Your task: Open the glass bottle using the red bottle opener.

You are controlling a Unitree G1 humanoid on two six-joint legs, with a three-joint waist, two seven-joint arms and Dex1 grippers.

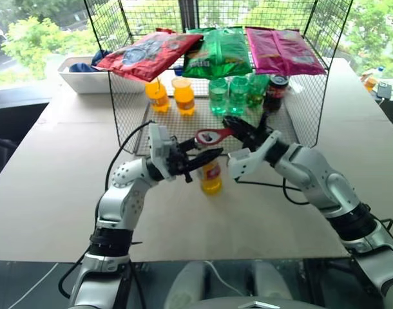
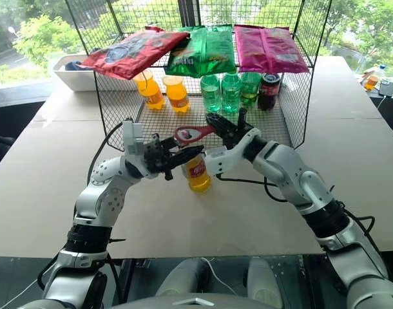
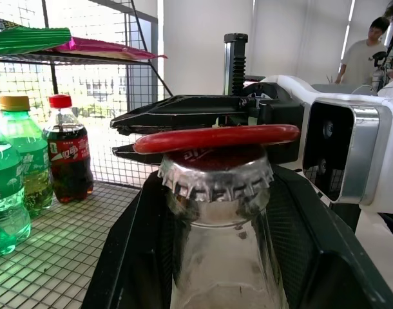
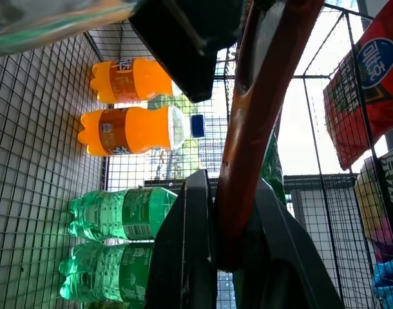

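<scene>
The glass bottle [image 1: 211, 179], slim with orange drink and a red label, stands on the table in front of the wire rack. My left gripper [image 1: 207, 157] is shut around its neck; in the left wrist view the neck [image 3: 216, 270] sits between the black fingers [image 3: 129, 257], and the crown cap [image 3: 216, 177] is on. The red bottle opener [image 1: 212, 136] lies level, with its ring [image 3: 216, 138] resting on top of the cap. My right gripper [image 1: 238, 131] comes in from the right and is shut on the opener's handle [image 4: 258, 109].
Just behind stands a wire rack [image 1: 309, 106] with snack bags [image 1: 219, 51] on top and orange bottles [image 1: 183, 95], green bottles [image 1: 229, 94] and a cola bottle [image 1: 276, 91] inside. A white tray [image 1: 80, 80] sits back left. A person [image 3: 367, 51] stands far off.
</scene>
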